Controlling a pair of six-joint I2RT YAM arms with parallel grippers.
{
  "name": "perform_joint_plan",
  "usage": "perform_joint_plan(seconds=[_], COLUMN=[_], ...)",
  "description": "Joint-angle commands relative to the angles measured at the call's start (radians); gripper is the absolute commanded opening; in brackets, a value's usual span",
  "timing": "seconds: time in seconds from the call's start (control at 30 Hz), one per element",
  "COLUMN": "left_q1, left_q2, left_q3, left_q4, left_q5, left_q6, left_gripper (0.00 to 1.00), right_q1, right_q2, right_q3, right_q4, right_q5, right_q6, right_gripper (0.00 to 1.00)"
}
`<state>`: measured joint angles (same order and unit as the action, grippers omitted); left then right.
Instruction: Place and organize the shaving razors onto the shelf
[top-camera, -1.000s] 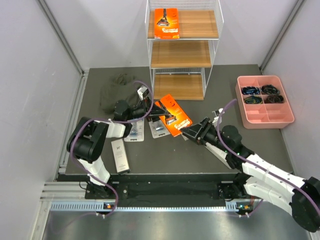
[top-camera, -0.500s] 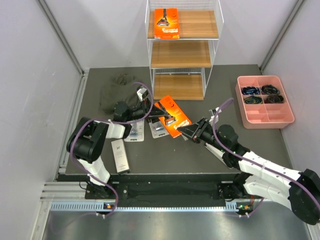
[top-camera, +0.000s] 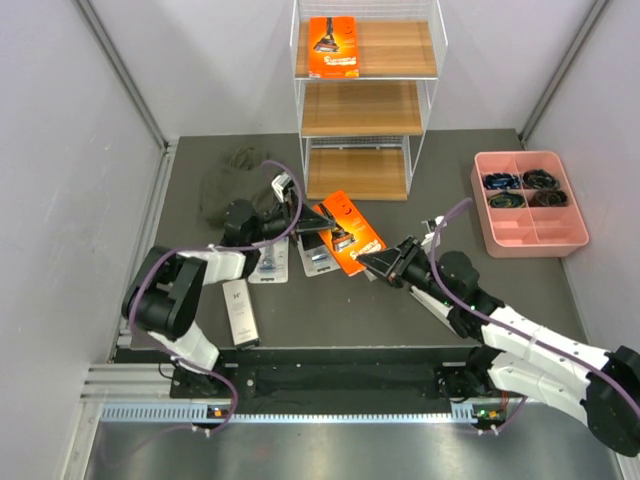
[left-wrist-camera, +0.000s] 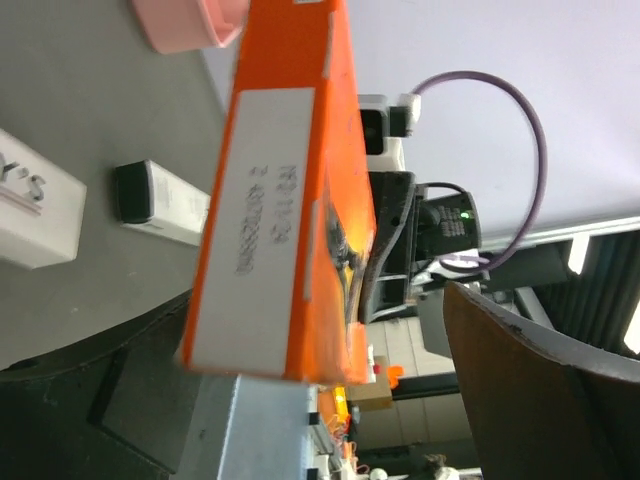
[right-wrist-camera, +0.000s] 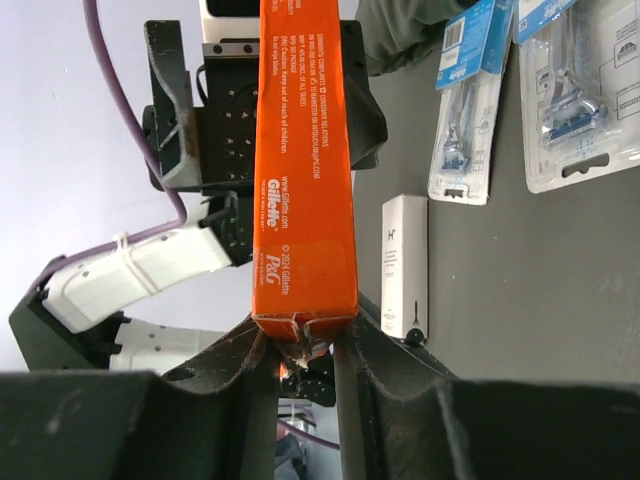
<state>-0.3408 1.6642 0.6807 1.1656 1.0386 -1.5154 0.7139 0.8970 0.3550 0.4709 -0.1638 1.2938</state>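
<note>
Orange flat razor box (top-camera: 333, 47) sat on top tier of white wire-frame shelf (top-camera: 395, 52), 2nd orange box (top-camera: 348, 232) was held btwn arms w/ right gripper (right-wrist-camera: 300, 345) clamped on its end & left gripper (top-camera: 296, 222) jaws wide apart, while blue-and-clear blister packs (top-camera: 318, 258) & slim white box (top-camera: 238, 310) lay on dark table (top-camera: 450, 180), so most was prob. left to do.

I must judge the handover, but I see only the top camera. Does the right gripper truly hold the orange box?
Observer: Yes. The right wrist view shows the right gripper closed on one narrow end of the orange box.
Operator: And the left gripper?
Observer: Open. The left wrist view shows a clear gap between the box and one finger.
Operator: Which side faces the right wrist camera?
Observer: A narrow side, with small print and the name Gillette.
</note>
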Motion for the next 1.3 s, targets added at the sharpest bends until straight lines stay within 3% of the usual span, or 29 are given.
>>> perform_joint_plan(seconds=[0.0,0.07,0.1,0.13,0.2,0.3,0.37,0.6,1.27], left_q1=[0.022,0.031,0.029,0.029,0.031,0.031,0.033,0.036,0.036], left_q2=[-0.139,-0.210,-0.230,-0.247,-0.287,-0.325,-0.348,-0.426,-0.567], left_q3=[0.032,0.098,0.129,0.193,0.271,0.336,0.347,0.327,0.324], left_q4=[-0.419,-0.679,-0.924,-1.049,-1.313,-1.530,-1.592,-1.695,-1.738], left_q5=[-0.035,-0.121,-0.162,-0.207,-0.375,-0.618,-0.757,-0.917,-0.925], left_q6=[0.308,0.545,0.629,0.767,0.868,0.989,1.040,1.078,1.136], left_gripper=[0.99,0.99,0.99,0.99,0.99,0.99,0.99,0.99,0.99], right_q1=[0.015,0.015,0.013,0.013,0.015,0.015,0.015,0.013,0.013], right_q2=[-0.058,-0.085,-0.093,-0.101,-0.124,-0.147,-0.159,-0.198,-0.115], right_q3=[0.021,0.021,0.018,0.018,0.015,0.010,0.006,0.006,0.283], right_q4=[0.006,-0.026,-0.035,-0.044,-0.067,-0.095,-0.104,-0.149,-0.271], right_q5=[0.026,0.036,0.038,0.044,0.049,0.055,0.058,0.066,0.030], right_q6=[-0.013,-0.016,-0.017,-0.019,-0.021,-0.024,-0.025,-0.025,-0.135], right_gripper=[0.00,0.00,0.00,0.00,0.00,0.00,0.00,0.00,0.00])
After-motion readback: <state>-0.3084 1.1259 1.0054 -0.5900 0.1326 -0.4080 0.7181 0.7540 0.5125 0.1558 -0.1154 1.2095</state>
